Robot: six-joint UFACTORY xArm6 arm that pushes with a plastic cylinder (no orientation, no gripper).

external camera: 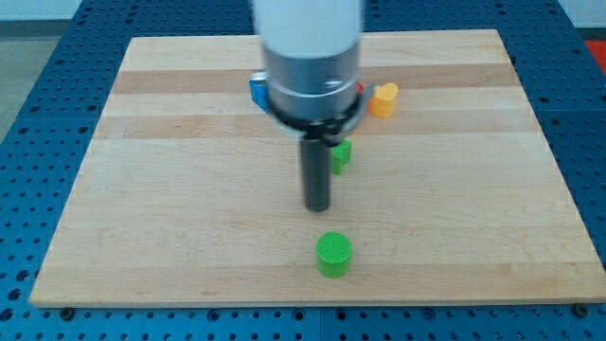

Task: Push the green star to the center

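Observation:
A green block, partly hidden behind the rod so its shape is unclear, sits near the middle of the wooden board. My tip is just below and to the left of it, close to it; whether they touch cannot be told. A green cylinder stands below my tip, near the board's bottom edge.
An orange block lies at the upper right of the arm. A blue block shows at the arm's left and a sliver of a red block at its right, both largely hidden by the arm's body.

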